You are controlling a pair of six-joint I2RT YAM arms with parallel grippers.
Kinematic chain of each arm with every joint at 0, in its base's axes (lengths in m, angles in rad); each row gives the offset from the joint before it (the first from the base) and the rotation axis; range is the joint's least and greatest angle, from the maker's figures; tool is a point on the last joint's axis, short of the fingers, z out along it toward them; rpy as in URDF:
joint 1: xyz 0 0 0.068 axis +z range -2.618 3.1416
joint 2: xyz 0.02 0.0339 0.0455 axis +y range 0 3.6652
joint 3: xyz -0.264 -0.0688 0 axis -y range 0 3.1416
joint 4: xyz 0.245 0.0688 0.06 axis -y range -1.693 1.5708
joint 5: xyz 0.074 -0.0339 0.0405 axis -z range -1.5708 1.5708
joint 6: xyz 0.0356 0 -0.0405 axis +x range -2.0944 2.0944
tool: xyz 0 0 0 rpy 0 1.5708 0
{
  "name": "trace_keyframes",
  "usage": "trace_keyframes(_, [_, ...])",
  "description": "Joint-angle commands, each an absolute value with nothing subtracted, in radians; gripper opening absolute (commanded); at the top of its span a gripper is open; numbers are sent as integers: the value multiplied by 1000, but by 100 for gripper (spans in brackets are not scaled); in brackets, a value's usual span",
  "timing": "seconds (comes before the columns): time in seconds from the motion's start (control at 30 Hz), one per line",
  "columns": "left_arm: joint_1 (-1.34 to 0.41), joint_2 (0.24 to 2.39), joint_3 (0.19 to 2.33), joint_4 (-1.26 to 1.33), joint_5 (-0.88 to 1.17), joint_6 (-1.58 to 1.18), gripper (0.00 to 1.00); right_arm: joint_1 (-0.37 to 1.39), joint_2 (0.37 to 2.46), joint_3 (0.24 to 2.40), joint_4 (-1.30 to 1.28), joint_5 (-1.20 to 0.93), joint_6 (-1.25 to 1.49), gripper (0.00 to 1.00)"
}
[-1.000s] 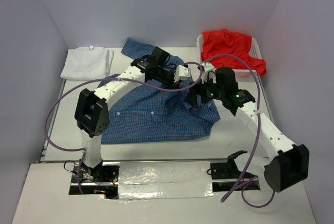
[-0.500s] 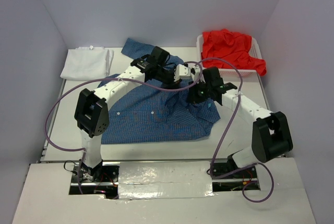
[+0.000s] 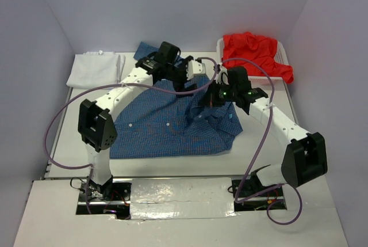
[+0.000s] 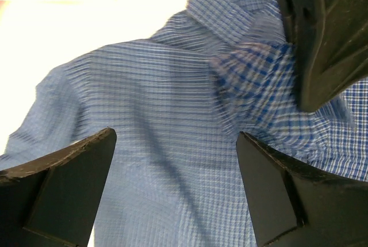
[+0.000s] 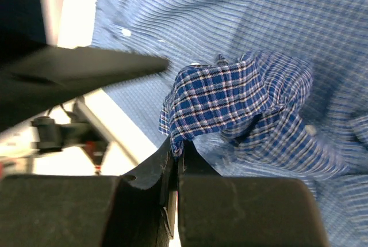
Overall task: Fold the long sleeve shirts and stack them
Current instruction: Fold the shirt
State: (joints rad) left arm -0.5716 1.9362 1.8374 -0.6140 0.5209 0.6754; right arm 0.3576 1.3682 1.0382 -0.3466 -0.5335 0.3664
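A blue checked long sleeve shirt (image 3: 164, 129) lies spread across the middle of the table. My right gripper (image 3: 210, 99) is shut on a raised fold of its cloth (image 5: 230, 97), and the pinched edge shows between the jaws (image 5: 177, 149). My left gripper (image 3: 202, 81) hovers open just behind it, over the shirt (image 4: 144, 86) near the collar (image 4: 230, 11), with nothing between its fingers (image 4: 173, 137). A folded white shirt (image 3: 95, 68) lies at the back left. A red shirt (image 3: 256, 51) is heaped at the back right.
The red shirt sits in a white mesh basket (image 3: 220, 48) at the back right corner. The two grippers are very close together above the blue shirt's right half. Purple cables loop over both arms. Grey walls enclose the table on three sides.
My left gripper has opened and drawn back toward the far side. My right gripper has shut on a fold of the blue shirt and stayed at about the same height.
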Motion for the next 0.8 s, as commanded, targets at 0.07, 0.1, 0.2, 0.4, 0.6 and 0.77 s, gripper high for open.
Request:
trace_keyframes(0.07, [-538, 1772, 1913, -670, 563, 674, 99, 364, 1375, 1088, -353, -591, 607, 0])
trace_keyframes(0.1, [-538, 1754, 1898, -664, 569, 638, 99, 364, 1355, 1080, -344, -577, 632, 0])
trace_keyframes(0.2, [-540, 1658, 1786, -588, 584, 516, 99, 365, 1315, 1051, -311, -529, 705, 0])
trace_keyframes(0.4, [-623, 1326, 1273, -265, 376, 440, 99, 374, 1207, 991, -241, -428, 857, 0])
trace_keyframes(0.6, [-677, 1345, 1182, -155, 237, 355, 99, 403, 1131, 953, -193, -361, 969, 0])
trace_keyframes(0.77, [-678, 1322, 1125, -80, 290, 328, 99, 413, 1083, 917, -170, -339, 1020, 0])
